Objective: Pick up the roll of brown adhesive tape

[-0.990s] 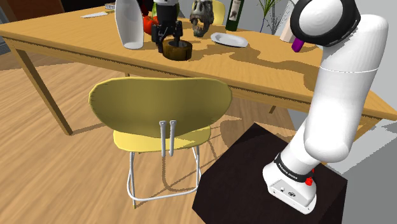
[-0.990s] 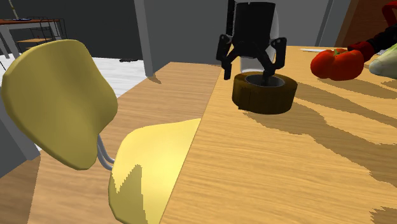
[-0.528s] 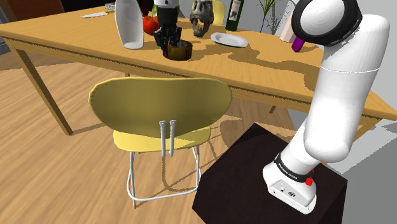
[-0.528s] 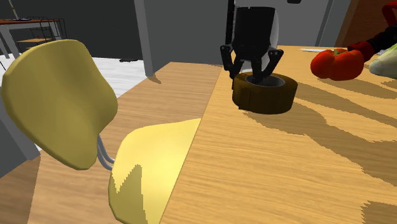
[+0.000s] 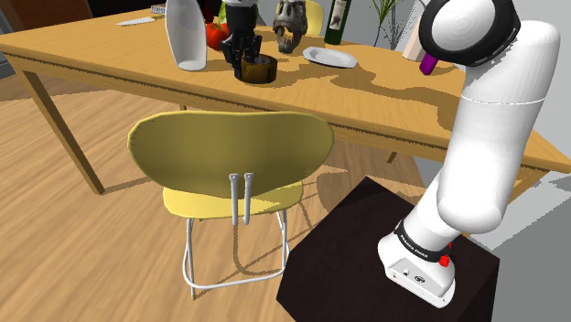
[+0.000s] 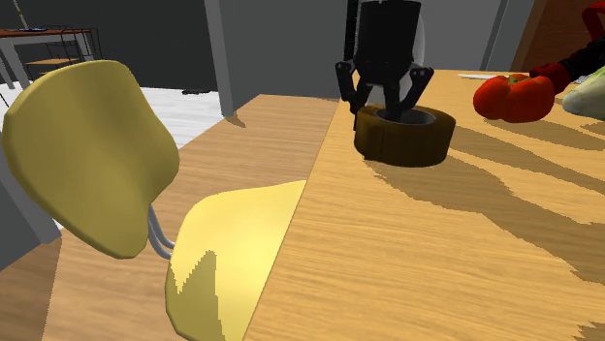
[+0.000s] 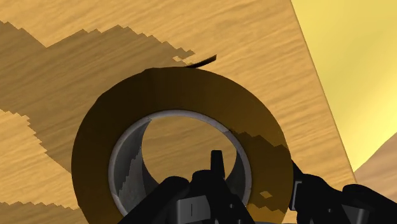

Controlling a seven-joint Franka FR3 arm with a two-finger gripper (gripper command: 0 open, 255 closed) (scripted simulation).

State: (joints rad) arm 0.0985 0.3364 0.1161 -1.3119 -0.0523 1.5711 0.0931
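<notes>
The brown tape roll [image 5: 259, 69] with a grey core is near the front edge of the wooden table [image 5: 110, 55]. My black gripper [image 5: 245, 55] comes down on it from above and is shut on its wall. In the second exterior view the gripper [image 6: 386, 105] clasps the roll [image 6: 405, 138] on the side toward the chair. In the wrist view one finger [image 7: 216, 167] is inside the core and the other is outside the brown band of the roll [image 7: 172, 102].
A white bottle [image 5: 187, 35] and red peppers [image 6: 514, 97] stand close behind the roll. A skull [image 5: 291, 26], a plate [image 5: 329, 58] and a dark bottle [image 5: 339, 20] are farther along. A yellow chair [image 5: 229, 151] is tucked at the table's front edge.
The fingers went from spread over the roll to shut on its wall. The roll has since shifted slightly upward with the gripper.
</notes>
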